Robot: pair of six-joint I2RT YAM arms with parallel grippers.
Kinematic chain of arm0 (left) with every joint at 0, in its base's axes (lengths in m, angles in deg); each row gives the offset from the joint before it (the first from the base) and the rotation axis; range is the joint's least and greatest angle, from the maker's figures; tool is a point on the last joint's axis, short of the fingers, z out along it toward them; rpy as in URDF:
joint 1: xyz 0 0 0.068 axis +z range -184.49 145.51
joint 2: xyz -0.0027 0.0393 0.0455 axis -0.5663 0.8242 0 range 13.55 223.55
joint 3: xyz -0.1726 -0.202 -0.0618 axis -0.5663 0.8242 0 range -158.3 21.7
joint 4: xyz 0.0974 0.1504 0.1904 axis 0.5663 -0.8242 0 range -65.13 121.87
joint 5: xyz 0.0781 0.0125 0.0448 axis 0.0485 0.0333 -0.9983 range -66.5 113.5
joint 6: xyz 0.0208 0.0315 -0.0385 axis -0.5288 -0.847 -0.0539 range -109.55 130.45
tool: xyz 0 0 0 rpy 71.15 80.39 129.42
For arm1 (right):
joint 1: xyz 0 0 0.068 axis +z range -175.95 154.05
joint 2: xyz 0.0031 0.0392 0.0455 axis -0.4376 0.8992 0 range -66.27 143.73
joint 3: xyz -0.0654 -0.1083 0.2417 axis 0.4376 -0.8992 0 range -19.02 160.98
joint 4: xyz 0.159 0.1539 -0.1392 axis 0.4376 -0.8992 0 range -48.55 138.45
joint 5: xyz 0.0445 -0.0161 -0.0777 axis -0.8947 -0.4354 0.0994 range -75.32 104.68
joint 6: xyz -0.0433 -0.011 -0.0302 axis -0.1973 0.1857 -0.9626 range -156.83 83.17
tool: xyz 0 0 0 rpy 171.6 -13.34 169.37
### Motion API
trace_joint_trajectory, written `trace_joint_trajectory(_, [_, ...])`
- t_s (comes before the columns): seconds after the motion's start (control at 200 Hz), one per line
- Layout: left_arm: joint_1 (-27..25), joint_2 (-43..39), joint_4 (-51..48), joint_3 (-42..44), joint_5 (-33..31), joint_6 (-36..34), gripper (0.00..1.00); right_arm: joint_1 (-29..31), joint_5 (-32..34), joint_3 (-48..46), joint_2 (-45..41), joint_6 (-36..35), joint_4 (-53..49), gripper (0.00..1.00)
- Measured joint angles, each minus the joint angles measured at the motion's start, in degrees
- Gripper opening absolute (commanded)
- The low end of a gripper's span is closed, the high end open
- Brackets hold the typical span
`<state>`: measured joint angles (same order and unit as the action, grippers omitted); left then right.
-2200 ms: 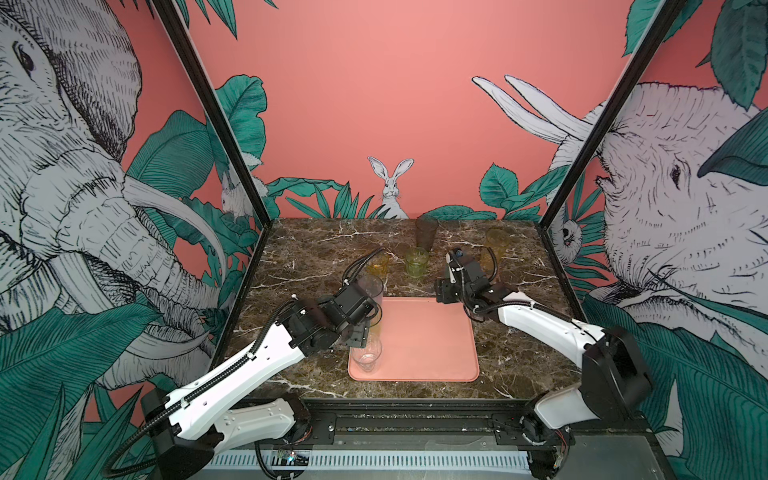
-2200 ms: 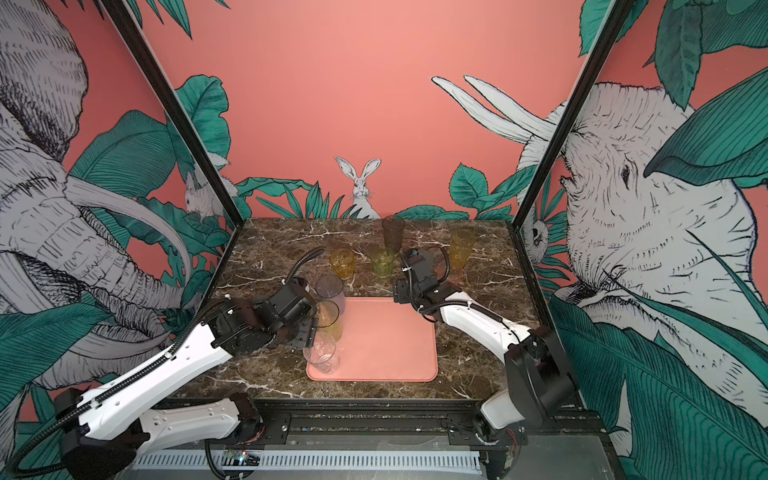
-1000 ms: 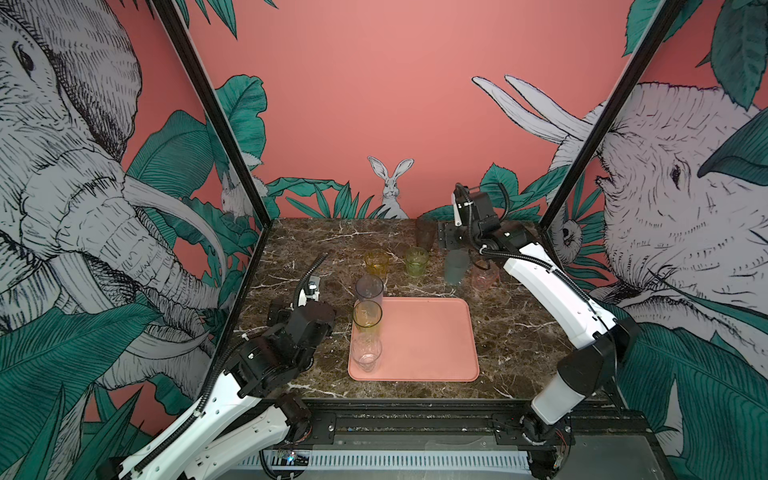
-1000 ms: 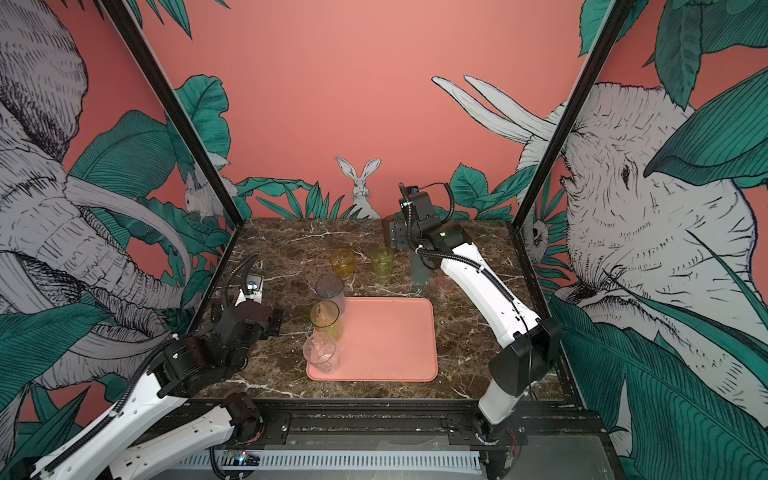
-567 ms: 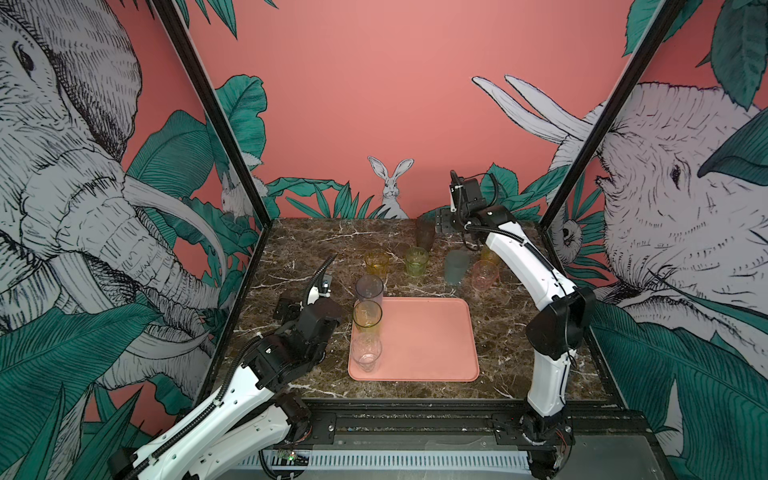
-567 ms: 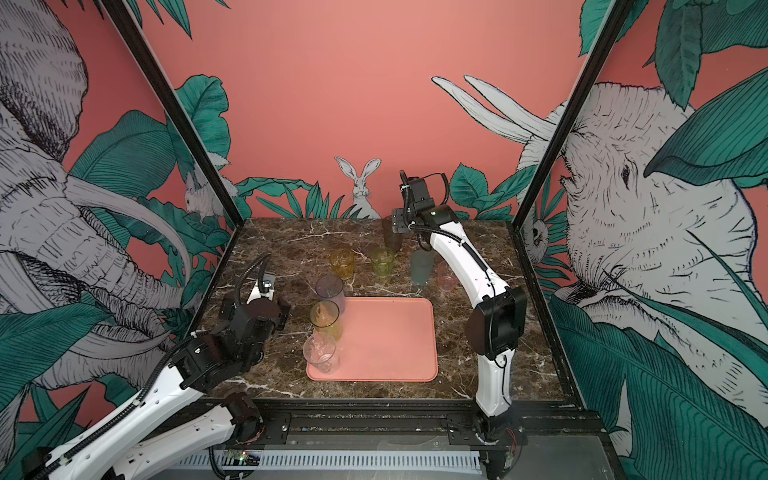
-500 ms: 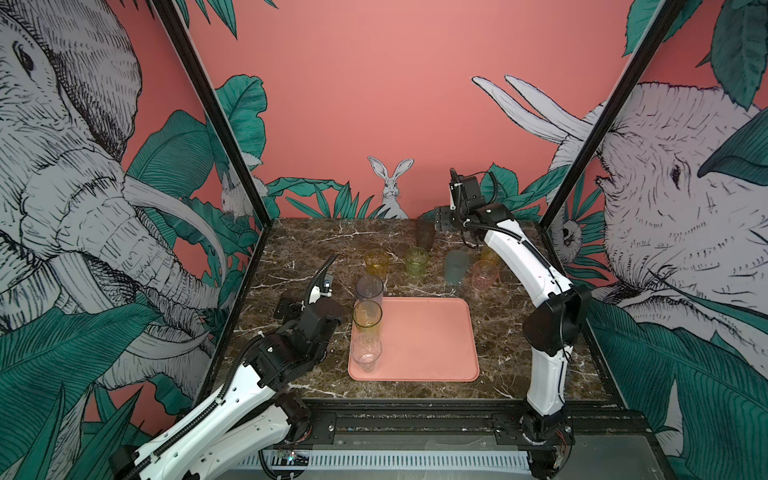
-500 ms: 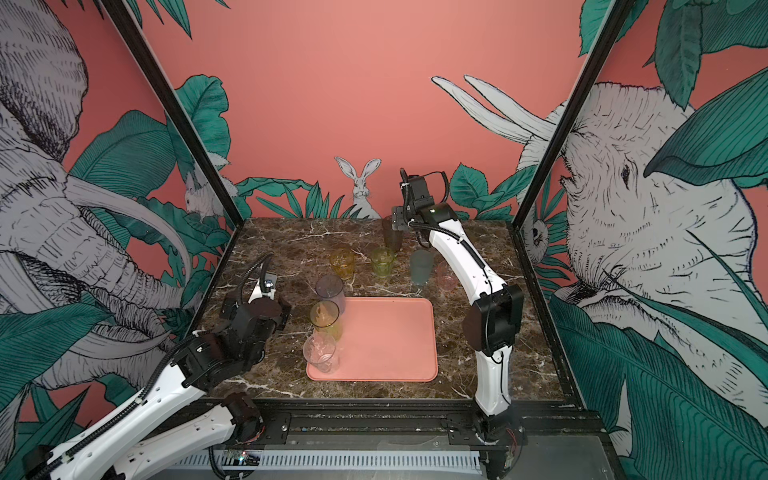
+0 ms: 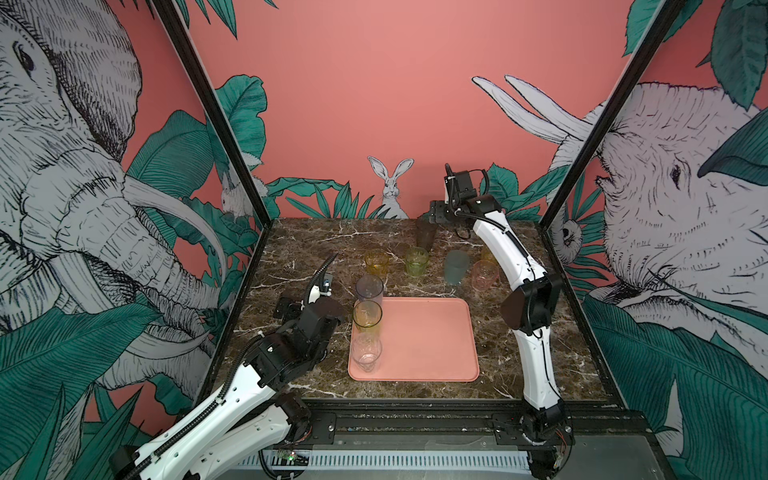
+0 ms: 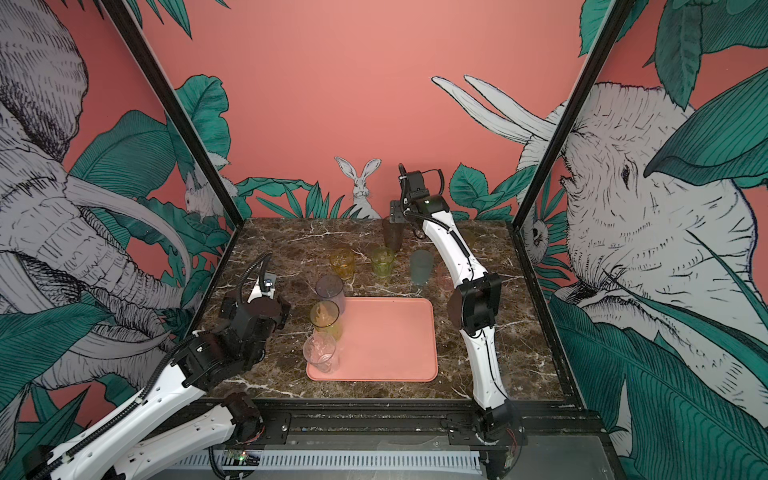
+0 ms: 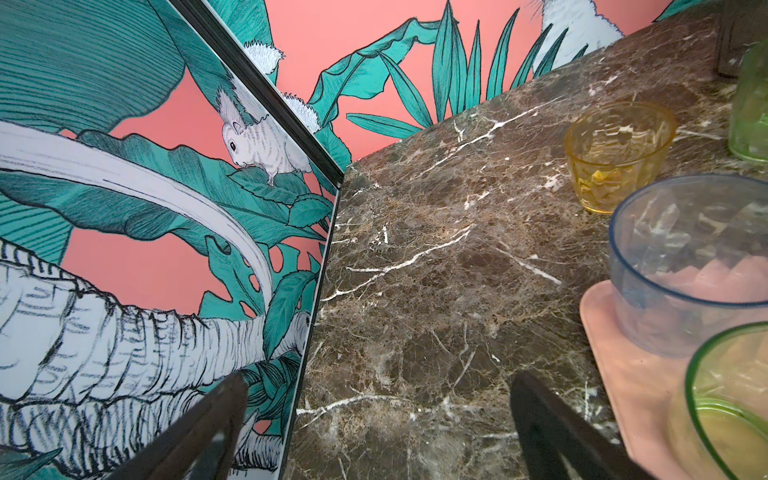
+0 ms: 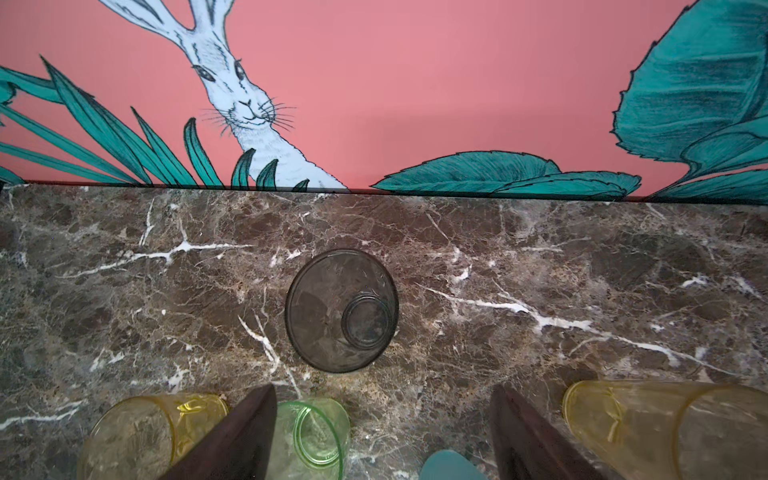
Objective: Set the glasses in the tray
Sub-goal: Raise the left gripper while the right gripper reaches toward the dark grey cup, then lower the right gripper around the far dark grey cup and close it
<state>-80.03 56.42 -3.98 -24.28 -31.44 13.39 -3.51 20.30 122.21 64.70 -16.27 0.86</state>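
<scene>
The salmon-pink tray (image 9: 424, 340) (image 10: 386, 340) lies at the middle front. Along its left edge stand three glasses: grey (image 9: 369, 286), yellow-green (image 9: 367, 318) and clear (image 9: 365, 353). On the marble behind it stand amber (image 9: 376, 261), green (image 9: 416, 261), smoky dark (image 9: 426, 233), frosted blue-grey (image 9: 456, 267) and pink (image 9: 484, 274) glasses. My right gripper (image 9: 437, 214) (image 12: 383, 390) hangs open above and slightly in front of the smoky dark glass (image 12: 341, 309), holding nothing. Left of the tray, my left gripper (image 9: 307, 311) (image 11: 378, 378) stays open and empty over bare marble.
A tall yellow glass (image 12: 665, 428) stands by the right arm's forearm, mostly hidden in both top views. The back wall is close behind the dark glass. A black frame post (image 11: 291, 124) and the side wall lie just left of my left gripper.
My right arm has risen from near the tray's far edge and reached back over the smoky dark glass. My left gripper has let go of a tall glass on the tray and drawn back left.
</scene>
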Motion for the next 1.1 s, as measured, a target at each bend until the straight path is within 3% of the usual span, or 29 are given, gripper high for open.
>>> trace_joint_trajectory(0.45, [0.0,-0.8,0.0,0.0,0.6,0.4,1.0,-1.6,-2.1,6.2,8.4,6.1,-2.1,0.75])
trace_joint_trajectory(1.1, [0.0,-3.4,-1.0,0.0,1.6,0.4,0.99,-3.0,-5.3,6.6,12.9,13.0,0.5,0.51])
